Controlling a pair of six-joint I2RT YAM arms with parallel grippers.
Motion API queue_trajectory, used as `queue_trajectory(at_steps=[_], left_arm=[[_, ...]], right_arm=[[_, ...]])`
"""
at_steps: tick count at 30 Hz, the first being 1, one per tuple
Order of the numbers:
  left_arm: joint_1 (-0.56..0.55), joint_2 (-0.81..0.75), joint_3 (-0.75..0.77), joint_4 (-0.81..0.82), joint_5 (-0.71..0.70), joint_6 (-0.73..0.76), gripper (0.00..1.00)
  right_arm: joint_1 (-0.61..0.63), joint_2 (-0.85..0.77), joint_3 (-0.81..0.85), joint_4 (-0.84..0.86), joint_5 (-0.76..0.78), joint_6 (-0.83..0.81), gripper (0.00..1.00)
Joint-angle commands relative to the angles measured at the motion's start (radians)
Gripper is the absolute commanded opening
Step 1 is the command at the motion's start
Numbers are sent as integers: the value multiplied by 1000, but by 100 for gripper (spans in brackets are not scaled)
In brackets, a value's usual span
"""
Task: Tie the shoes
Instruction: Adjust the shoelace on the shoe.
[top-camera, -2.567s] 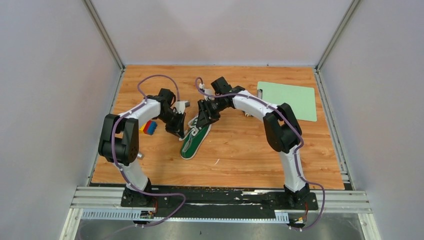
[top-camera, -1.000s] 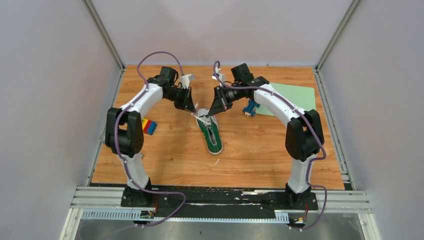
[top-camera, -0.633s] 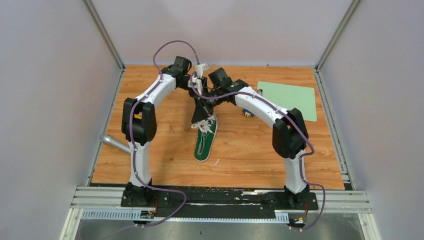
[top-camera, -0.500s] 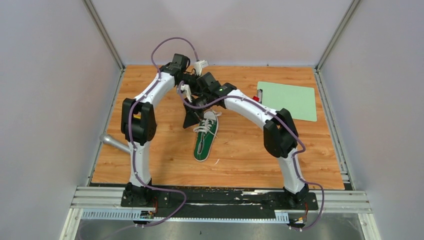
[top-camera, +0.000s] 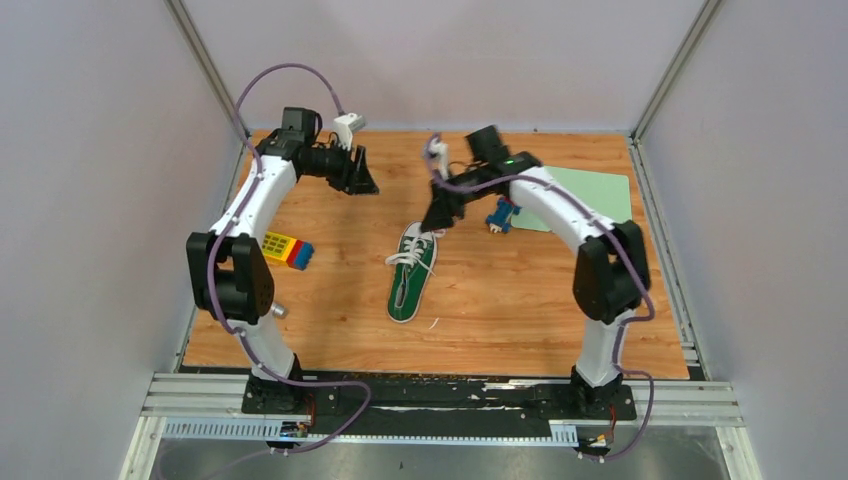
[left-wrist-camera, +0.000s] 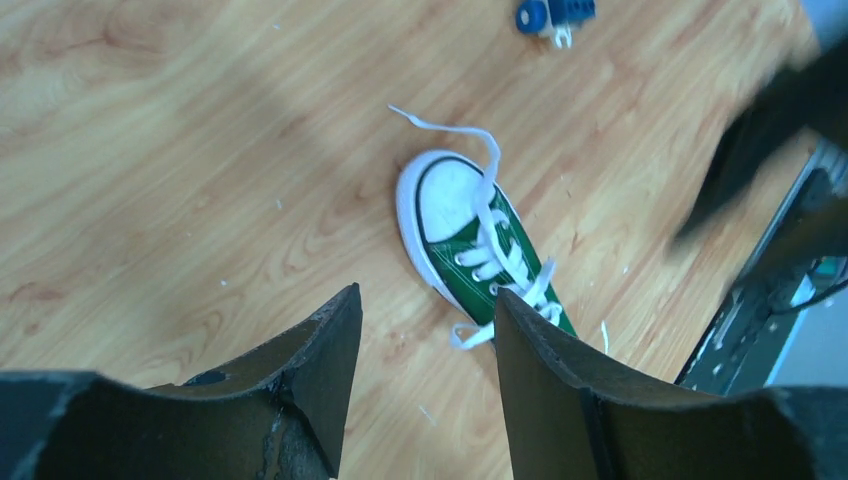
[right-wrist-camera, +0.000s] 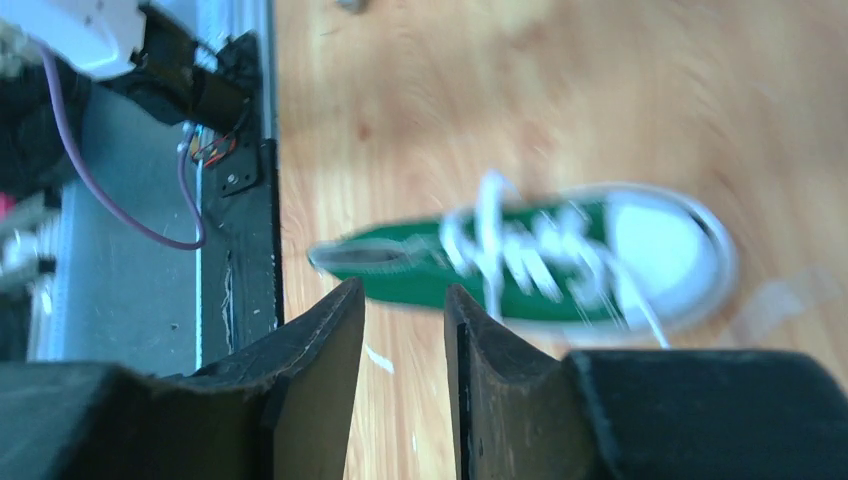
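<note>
Sneaker (top-camera: 409, 276) lies mid wooden table (top-camera: 520, 300), toe toward 12, one lace (left-wrist-camera: 470, 132) trailing. Grey walls (top-camera: 100, 150) enclose it. Left gripper (top-camera: 364, 178) at 11, right gripper (top-camera: 438, 216) at 1, both parted, empty.

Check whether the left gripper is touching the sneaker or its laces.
Apart. Top view shows bare table between the left gripper and the sneaker; the left wrist view shows its jaws open and empty.
</note>
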Motion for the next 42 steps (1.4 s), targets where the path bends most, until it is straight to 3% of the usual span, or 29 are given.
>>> queue_trajectory(at_steps=[1, 3, 8, 14, 25, 27, 29, 34, 38, 42], left_arm=[[-107, -124, -111, 12, 17, 272, 59], [-209, -139, -117, -85, -41, 445, 59], [-480, -112, -107, -152, -261, 762, 60], [-616, 16, -63, -227, -451, 948, 60], [-660, 175, -42, -265, -586, 998, 54], [-661, 189, -43, -262, -592, 1000, 48], [-662, 204, -23, -270, -591, 980, 31], [-660, 169, 67, -337, -519, 924, 3], [-621, 71, 80, -330, -470, 837, 0], [-504, -25, 43, -272, -377, 635, 0]], right_arm=[[-226, -177, -146, 0, -96, 177, 37], [-309, -178, -203, 5, -63, 256, 39], [-405, -168, -229, 3, 13, 314, 42], [-425, -170, -199, 11, 11, 376, 45], [-461, -190, -261, 13, 6, 393, 45], [-463, -188, -266, 13, 8, 393, 45], [-463, -179, -268, 16, 15, 392, 45], [-429, -100, -227, 34, 47, 344, 44], [-340, 25, -89, -43, 70, 118, 42], [-306, 161, 68, -79, 153, 219, 45]])
